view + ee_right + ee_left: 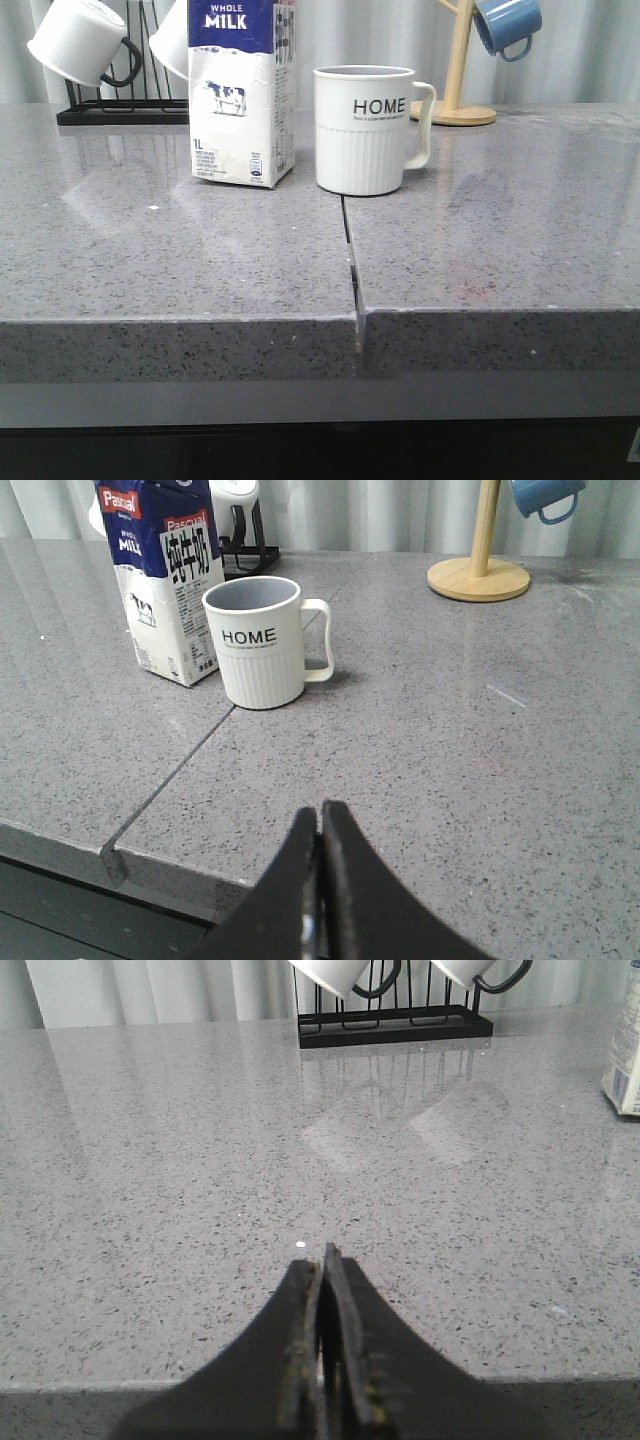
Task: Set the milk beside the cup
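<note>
- Already the milk (243, 95) stood upright toward the far edge of the bench (500, 230), just beside the cup (365, 130) on the cup's left, a narrow gap between them; by that layout the placing looked done.
- Likely the carton, if full, would have handled heavy and top-weighted, its waxed card walls stiff at the corners but yielding on the flat faces; a hold across the two narrow sides around mid-height seemed safest, since squeezing near the top could crush it.
- Probably the cup was rigid, glazed and slippery, and breakable if knocked; its handle pointed toward the bench's right edge.
- Both arms sat back at the near edge: the left gripper (322, 1360) and the right gripper (318, 880) each had their jaws pressed together on nothing.
- Cut off by the front view's upper border was the carton's top, so whether it was sealed or opened could not be told.
- Unclear too were the fill level and the fine print below "HOME".
</note>
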